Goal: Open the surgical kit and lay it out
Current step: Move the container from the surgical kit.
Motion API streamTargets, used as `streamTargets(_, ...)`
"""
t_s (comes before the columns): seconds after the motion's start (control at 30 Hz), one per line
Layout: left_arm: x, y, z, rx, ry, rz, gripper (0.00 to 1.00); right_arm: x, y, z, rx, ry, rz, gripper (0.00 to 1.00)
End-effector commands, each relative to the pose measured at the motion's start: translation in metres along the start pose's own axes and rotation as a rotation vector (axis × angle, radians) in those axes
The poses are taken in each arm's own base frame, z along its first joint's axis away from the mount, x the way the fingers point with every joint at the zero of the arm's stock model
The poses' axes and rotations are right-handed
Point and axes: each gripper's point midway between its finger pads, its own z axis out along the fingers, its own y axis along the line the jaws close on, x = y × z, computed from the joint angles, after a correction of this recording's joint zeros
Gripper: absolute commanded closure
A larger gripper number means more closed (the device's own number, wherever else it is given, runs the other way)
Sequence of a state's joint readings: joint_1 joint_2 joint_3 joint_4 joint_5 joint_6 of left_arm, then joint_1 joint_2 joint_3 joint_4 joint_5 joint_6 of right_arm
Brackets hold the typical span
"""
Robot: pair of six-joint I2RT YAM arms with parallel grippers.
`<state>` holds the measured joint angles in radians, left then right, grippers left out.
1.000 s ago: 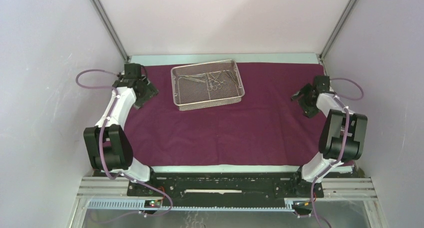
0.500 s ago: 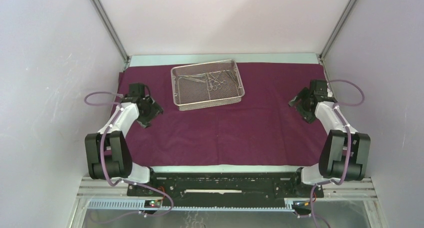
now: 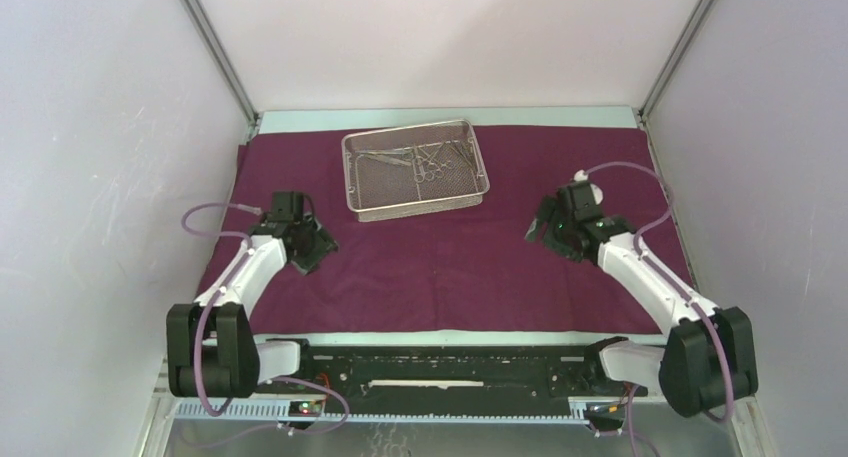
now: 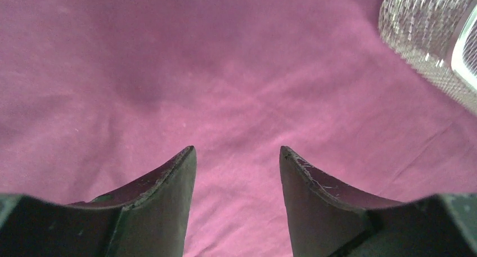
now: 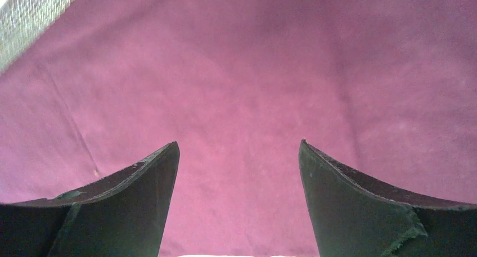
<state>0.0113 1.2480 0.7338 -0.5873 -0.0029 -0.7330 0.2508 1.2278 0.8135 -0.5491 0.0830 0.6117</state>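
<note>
Left gripper (image 4: 237, 150) hovers left of the mesh tray (image 3: 420, 206) and a bit nearer the bases, fingers apart with nothing between them. The tray sits far-middle on the maroon cloth (image 3: 450, 267), which lies spread flat. The scissors and forceps (image 3: 427, 160) piled inside look thin, light and slick, so pinching them at the ring handles is probably best. Right gripper (image 5: 239, 143), right of the tray, gapes wide and is empty too.

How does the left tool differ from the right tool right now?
The left tool stands less wide open than the right tool. The left tool is off the left front corner of the mesh tray; the right tool is off its right side. Both are open, empty and over the maroon cloth.
</note>
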Motion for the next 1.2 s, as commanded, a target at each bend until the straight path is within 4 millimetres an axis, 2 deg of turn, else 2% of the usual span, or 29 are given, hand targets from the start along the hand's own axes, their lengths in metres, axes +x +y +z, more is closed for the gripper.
streamTargets(0.0, 0.019, -0.006, 0.000, 0.019, -0.004, 0.026, 0.39, 0.026, 0.001, -0.010, 0.025, -0.010, -0.019, 0.13)
streamTargets(0.13, 0.039, -0.001, 0.007, -0.026, 0.012, 0.055, 0.42, 0.052, -0.008, 0.003, 0.060, 0.048, -0.033, 0.16)
streamTargets(0.37, 0.070, 0.037, 0.016, -0.163, 0.046, -0.018, 0.44, 0.091, -0.024, 0.014, 0.136, 0.129, -0.060, 0.19)
streamTargets(0.57, 0.089, 0.065, 0.013, -0.230, 0.067, -0.061, 0.44, 0.124, -0.044, 0.009, 0.151, 0.192, -0.037, 0.19)
streamTargets(0.83, 0.097, 0.082, 0.002, -0.254, 0.051, -0.100, 0.44, 0.140, -0.059, -0.011, 0.142, 0.208, -0.004, 0.18)
streamTargets(0.93, 0.092, 0.077, -0.006, -0.234, 0.041, -0.088, 0.44, 0.128, -0.055, -0.022, 0.126, 0.169, -0.030, 0.18)
streamTargets(0.97, 0.085, 0.072, -0.011, -0.220, 0.024, -0.074, 0.44, 0.118, -0.045, -0.027, 0.094, 0.144, -0.047, 0.18)
streamTargets(1.07, 0.044, 0.038, -0.038, -0.150, -0.074, -0.015, 0.43, 0.078, -0.004, -0.047, -0.010, 0.066, -0.097, 0.18)
streamTargets(1.17, -0.003, 0.001, -0.069, -0.109, -0.171, 0.059, 0.43, 0.031, 0.039, -0.057, -0.059, 0.001, -0.162, 0.16)
